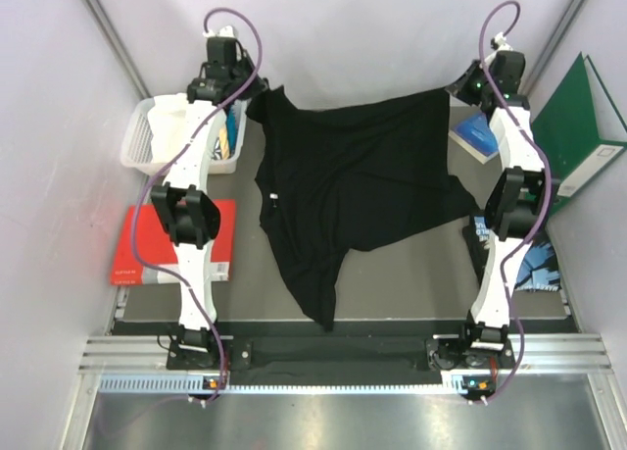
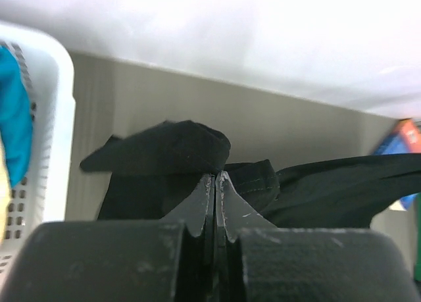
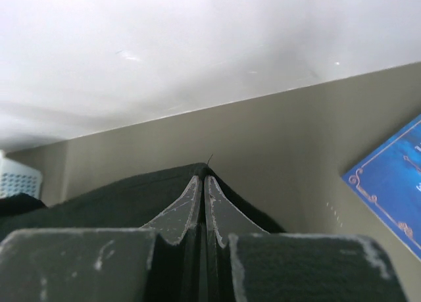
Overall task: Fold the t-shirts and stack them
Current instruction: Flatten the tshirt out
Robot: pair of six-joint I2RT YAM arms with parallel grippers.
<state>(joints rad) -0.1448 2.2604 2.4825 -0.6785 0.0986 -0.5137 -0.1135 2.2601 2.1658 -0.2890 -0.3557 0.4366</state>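
Zero shirts folded so far. The black t-shirt is spread over the tabletop, with the left hand and right hand each clamped shut on a far corner. The teal shirt waits in the white basket — no stack started.

2 arms, left arm and right arm: white links, black joint housings, black bases. 1 purple cable along each arm, looping above wrist. Small green light at right wrist. Fingers black, wedge-shaped, edges scuffed white.
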